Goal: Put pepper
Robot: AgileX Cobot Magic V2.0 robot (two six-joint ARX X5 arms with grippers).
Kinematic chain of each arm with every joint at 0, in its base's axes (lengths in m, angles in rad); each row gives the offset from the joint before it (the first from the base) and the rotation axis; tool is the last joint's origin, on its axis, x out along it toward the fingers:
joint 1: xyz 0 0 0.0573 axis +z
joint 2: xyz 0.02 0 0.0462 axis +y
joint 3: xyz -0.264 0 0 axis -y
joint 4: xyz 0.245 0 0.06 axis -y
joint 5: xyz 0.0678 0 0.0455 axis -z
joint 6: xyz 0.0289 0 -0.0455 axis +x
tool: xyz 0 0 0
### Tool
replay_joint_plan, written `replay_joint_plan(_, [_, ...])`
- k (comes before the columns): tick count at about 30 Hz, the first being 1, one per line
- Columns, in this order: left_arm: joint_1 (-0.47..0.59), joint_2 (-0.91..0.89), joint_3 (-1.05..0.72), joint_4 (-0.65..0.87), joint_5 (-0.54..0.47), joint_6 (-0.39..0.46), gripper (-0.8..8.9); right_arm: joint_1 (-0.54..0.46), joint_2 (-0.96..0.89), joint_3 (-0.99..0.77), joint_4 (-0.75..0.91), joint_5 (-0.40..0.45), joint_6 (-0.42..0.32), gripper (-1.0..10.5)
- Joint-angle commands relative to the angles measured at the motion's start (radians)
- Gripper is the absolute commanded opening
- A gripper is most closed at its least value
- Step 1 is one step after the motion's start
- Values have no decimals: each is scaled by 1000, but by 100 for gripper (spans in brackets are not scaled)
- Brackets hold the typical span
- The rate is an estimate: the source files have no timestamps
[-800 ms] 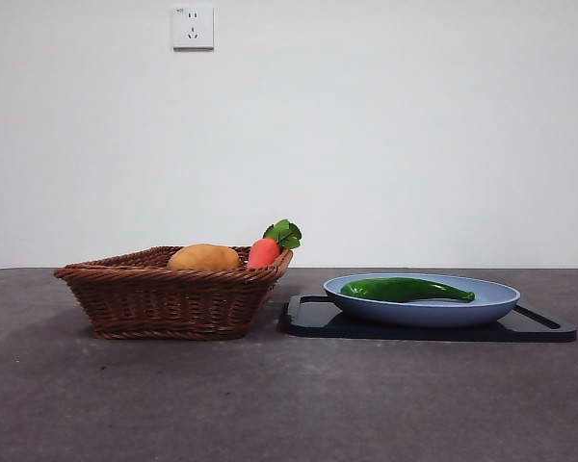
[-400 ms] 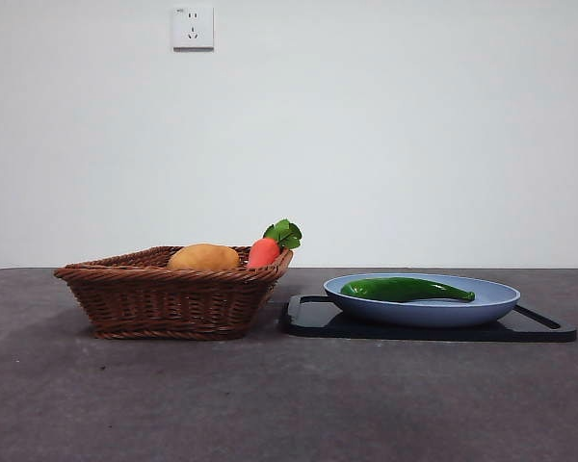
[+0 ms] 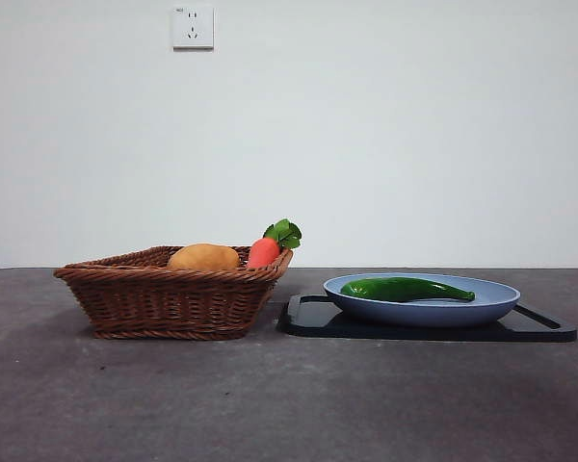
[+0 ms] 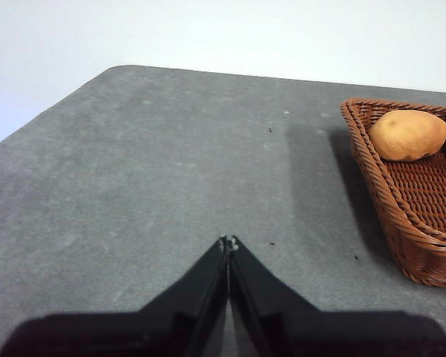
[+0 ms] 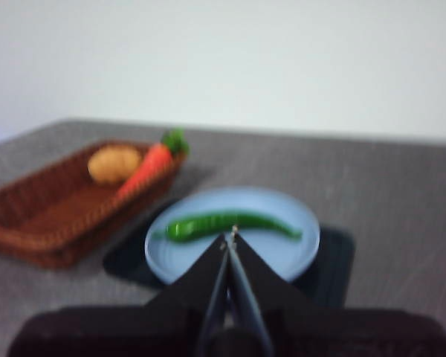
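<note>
The long dark green pepper (image 3: 406, 289) lies in a light blue plate (image 3: 491, 300) that sits on a black tray (image 3: 313, 316). It also shows in the right wrist view (image 5: 230, 222), lying across the plate (image 5: 201, 256). My right gripper (image 5: 230, 236) is shut and empty, held above the table short of the plate. My left gripper (image 4: 228, 242) is shut and empty, over bare table beside the wicker basket (image 4: 412, 216). Neither gripper shows in the front view.
The brown wicker basket (image 3: 164, 298) stands left of the tray and holds a potato (image 3: 203, 257) and an orange carrot with green leaves (image 3: 270, 245). The table is dark grey, a white wall stands behind, and the table's far corner shows in the left wrist view.
</note>
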Motion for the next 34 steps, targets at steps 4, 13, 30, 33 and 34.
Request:
replay_joint_plan(4, [3,-3,-6,-3,1,-6,8,0,-46,-83,12,-2,41,11])
replay_joint_plan(13, [3,-3,-6,-3,1,-6,8,0,-64,-111,-58,2,28,11])
replay_joint_plan(30, [3,-3,-6,-3,1,-6,8,0,-64,-111,-55,-2,55,11])
replay_joint_plan(33, [3,-3,-6,-3,1,-6,8,0,-64,-111,-55,-2,55,11])
replay_joint_plan(34, [3,-3,-6,-3,1,-6,8,0,-64,-111,-55,-2,55,11])
